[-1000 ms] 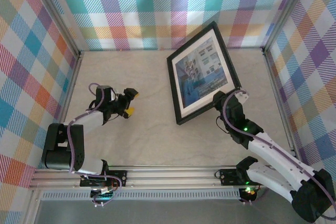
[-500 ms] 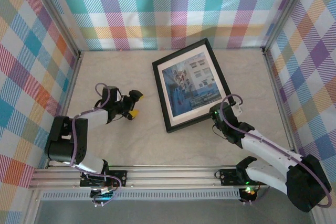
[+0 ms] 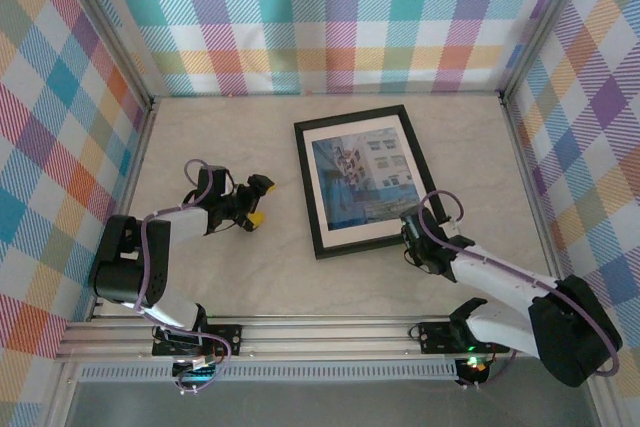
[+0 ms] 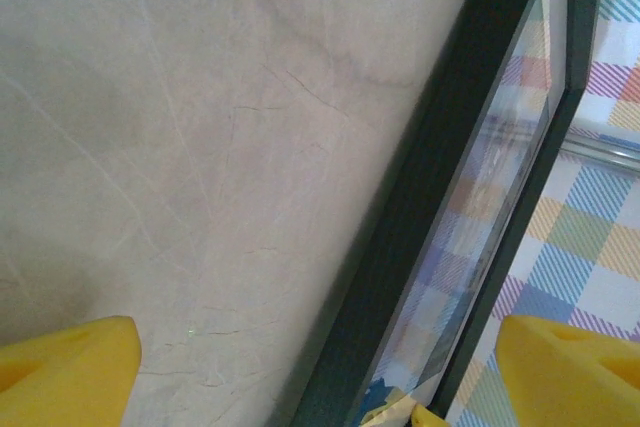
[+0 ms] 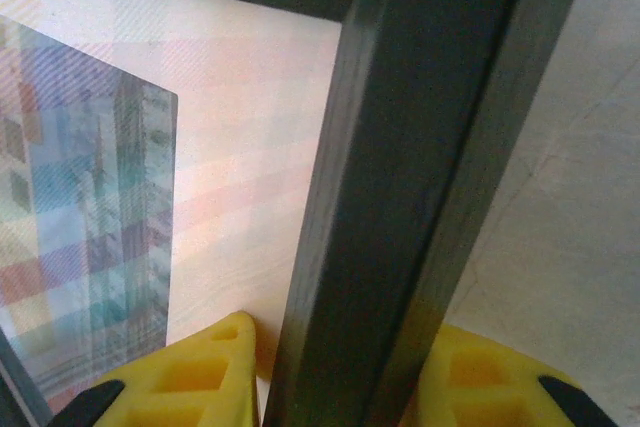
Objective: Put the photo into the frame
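Top external view: I see the frame (image 3: 306, 192), thin and black, face up on the pale table (image 3: 230, 277), right of centre, in portrait format with its top tilted slightly to the left. The photo (image 3: 365, 179), a print of pale buildings in blue and white tones, sits inside it, surrounded by a white mat (image 3: 345, 235). My right pincer (image 3: 414, 243) is at the frame's near right corner. On the right wrist view its two yellow fingers (image 5: 200, 377) stand on either side of the black frame (image 5: 420, 147) rail, narrow and closed on it, with the photo (image 5: 90, 217) showing to the left of the rail. I cannot tell whether that corner rests fully on the table. My left pincer (image 3: 262, 201) is low over the table, left of the frame and apart from it, pointing toward its left edge. On the left wrist view its yellow fingertips (image 4: 60, 367) sit at opposite corners, spread wide with nothing between them. The frame's (image 4: 440, 177) dark edge runs diagonally ahead over the marbled table (image 4: 200, 147). Pastel plaid walls (image 3: 330, 17) enclose the table.
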### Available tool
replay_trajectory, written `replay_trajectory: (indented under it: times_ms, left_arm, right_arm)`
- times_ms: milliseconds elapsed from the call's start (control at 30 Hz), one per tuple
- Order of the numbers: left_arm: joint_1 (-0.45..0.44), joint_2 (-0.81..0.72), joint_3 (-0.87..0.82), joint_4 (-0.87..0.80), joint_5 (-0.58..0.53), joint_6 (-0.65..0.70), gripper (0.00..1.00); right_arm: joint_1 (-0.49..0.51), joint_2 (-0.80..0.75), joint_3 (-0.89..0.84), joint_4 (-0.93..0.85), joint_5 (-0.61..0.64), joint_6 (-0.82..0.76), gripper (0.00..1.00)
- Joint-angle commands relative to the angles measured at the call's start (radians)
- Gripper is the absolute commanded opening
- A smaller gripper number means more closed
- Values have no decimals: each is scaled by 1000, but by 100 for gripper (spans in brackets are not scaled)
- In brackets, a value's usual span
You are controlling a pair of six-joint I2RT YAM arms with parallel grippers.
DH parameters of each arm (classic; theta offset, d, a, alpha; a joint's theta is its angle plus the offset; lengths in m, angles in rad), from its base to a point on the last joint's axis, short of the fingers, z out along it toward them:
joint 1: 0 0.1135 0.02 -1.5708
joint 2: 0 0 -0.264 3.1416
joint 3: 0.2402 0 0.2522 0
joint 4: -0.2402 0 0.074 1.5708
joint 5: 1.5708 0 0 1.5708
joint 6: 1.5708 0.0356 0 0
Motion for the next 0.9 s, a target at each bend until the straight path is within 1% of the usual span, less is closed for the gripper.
replay_trajectory:
  times_ms: [0, 33, 67, 100, 233, 333, 400, 467, 500, 533, 567, 633, 733, 800, 867]
  left_arm:
    - [-11, 5, 33, -25, -2, 30, 92]
    - [-12, 5, 35, -31, 0, 33, 92]
    - [-11, 7, 38, -36, 0, 37, 92]
    - [-12, 8, 40, -39, 0, 39, 92]
    - [-4, 23, 80, -98, 0, 90, 91]
    - [20, 41, 121, -152, 20, 135, 91]
    - [39, 46, 145, -176, 36, 160, 91]
    - [53, 42, 167, -213, 32, 194, 91]
    - [60, 36, 182, -242, 20, 219, 91]
    - [63, 29, 195, -270, 4, 240, 91]
    - [65, 21, 209, -303, -15, 264, 92]
    - [71, 6, 235, -358, -52, 303, 92]
    - [80, -19, 265, -426, -112, 346, 93]
    - [86, -29, 286, -463, -147, 362, 94]
    - [92, -34, 301, -479, -171, 373, 94]
  right_arm:
    - [4, 33, 10, -135, 8, -59, 32]
    - [4, 35, 20, -147, 5, -69, 40]
    - [4, 36, 35, -170, 5, -87, 51]
    - [4, 36, 52, -188, 7, -114, 58]
    - [3, 22, 108, -240, 42, -239, 70]
    - [-9, 9, 169, -233, 72, -465, 73]
    - [-49, 26, 232, -222, 53, -669, 76]
    - [-118, 58, 284, -201, -34, -830, 81]
    - [-166, 82, 295, -162, -108, -910, 84]
    - [-211, 106, 308, -129, -182, -975, 85]
    - [-260, 143, 331, -121, -249, -1018, 85]
    - [-335, 223, 391, -125, -333, -1108, 86]
    - [-419, 367, 510, -168, -382, -1240, 86]
    - [-471, 464, 608, -213, -412, -1300, 87]
    - [-510, 543, 673, -225, -456, -1352, 85]
